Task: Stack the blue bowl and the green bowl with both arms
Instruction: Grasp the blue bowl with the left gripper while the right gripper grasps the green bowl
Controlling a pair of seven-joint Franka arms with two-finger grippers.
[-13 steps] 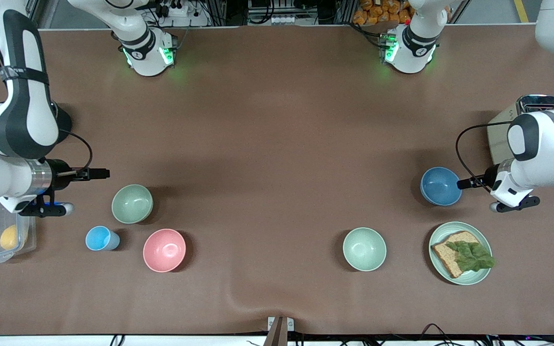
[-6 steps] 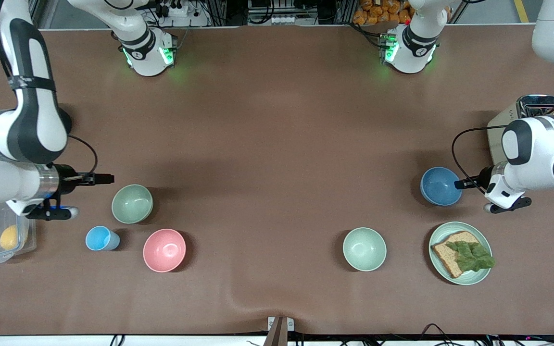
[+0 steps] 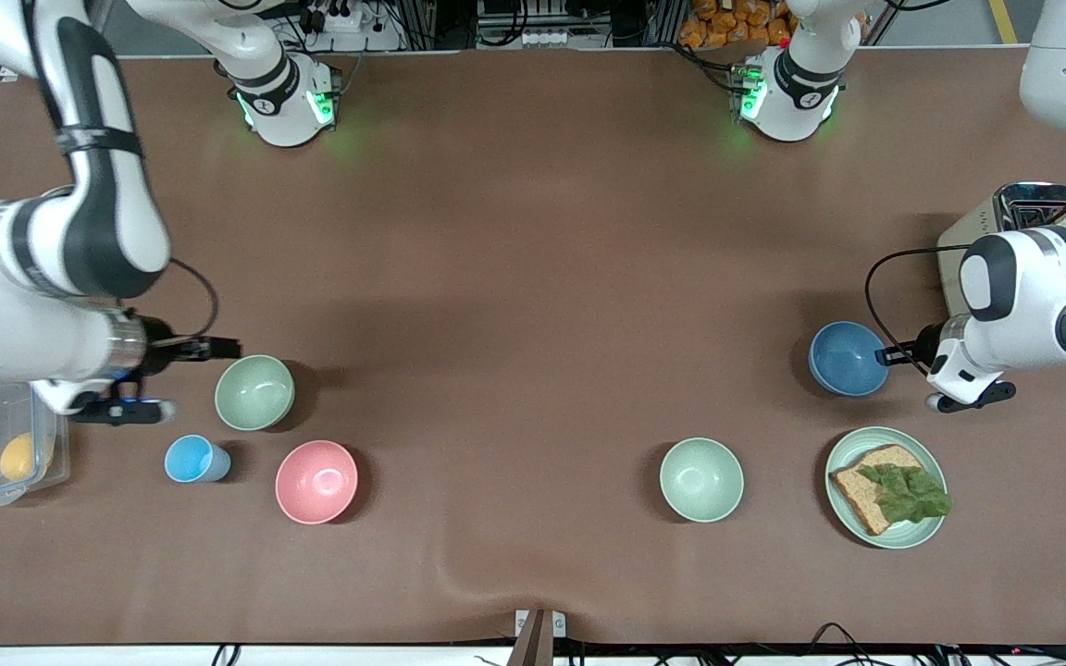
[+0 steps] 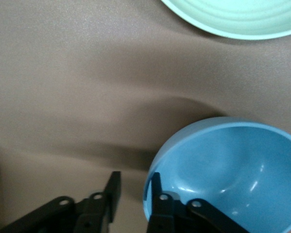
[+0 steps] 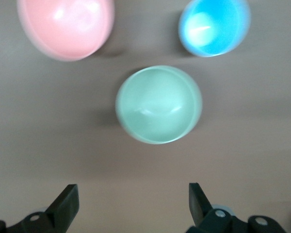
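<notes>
Robotics lab, not a home: two arm bases (image 3: 285, 97) with green lights bolted on a brown-covered table (image 3: 533, 277), cables and power strips (image 3: 339, 18) along its edge, staged plastic tableware.

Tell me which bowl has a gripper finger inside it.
The blue bowl: the left gripper straddles its rim, one finger inside. The other bowls are untouched.

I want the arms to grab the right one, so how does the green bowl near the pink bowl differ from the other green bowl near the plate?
The green bowl is a dull, yellowish sage; the mint bowl is paler and cooler. The green bowl sits toward the right arm's end, beside the pink bowl and blue cup; the mint bowl sits toward the left arm's end, beside the plate. The mint bowl lies nearer the front camera. Both stand upright, empty, and look alike in size.
</notes>
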